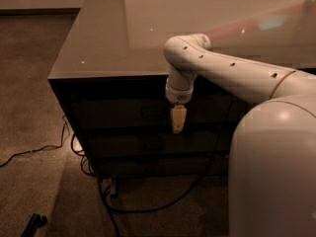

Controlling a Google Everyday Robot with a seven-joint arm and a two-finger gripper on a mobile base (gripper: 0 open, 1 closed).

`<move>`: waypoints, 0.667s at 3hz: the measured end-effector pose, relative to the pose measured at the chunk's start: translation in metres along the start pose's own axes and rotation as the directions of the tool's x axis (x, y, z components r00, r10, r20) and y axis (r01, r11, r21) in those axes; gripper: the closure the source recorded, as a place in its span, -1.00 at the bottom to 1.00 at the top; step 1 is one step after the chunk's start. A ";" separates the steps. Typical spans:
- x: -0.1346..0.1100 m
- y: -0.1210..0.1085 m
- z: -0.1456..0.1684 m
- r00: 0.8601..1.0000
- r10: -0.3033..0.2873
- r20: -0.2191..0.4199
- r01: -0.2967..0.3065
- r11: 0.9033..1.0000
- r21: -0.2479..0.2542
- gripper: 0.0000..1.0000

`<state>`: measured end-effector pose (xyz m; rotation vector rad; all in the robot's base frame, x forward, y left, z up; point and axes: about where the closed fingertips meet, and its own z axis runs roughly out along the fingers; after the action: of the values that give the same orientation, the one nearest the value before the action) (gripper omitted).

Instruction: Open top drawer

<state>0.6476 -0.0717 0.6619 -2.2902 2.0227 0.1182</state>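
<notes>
One big thing in view is the robot's own white body (271,172), bulking up the lower right corner, below and to the right of the claw. Its arm (232,73) reaches across from there, bends at a rounded elbow over the bench edge and then drops straight down to the claw.

Bigger still is the bench (108,38): a dark cabinet with a glossy top that sits above and behind the claw, with its drawer fronts facing us in heavy shadow. Brownish floor (34,107) spreads out on the left and underneath.

The top drawer (113,110) is the first row under the top slab. Its front looks flush with the rest, so it's closed as far as I can see. The claw (178,118) hangs pointing down right in front of that panel, towards its middle, with the tip down around the drawer's lower edge. The small pull handle (152,112) is just left of the claw, close to it, but whether they touch is hard to say. Whether the claw is spread or pressed together, I honestly can't tell from this angle.

Cables (148,209) snake over the floor below the claw, and a small black object (34,223) lies far down to the left.
</notes>
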 end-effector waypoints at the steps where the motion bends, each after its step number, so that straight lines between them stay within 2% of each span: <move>1: 0.013 0.013 0.007 0.998 0.040 -0.041 -0.040 0.999 -0.008 -0.16; 2: 0.012 0.012 0.001 0.998 0.040 -0.041 -0.040 0.999 -0.008 0.30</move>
<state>0.6373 -0.0845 0.6594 -2.2766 2.0920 0.0831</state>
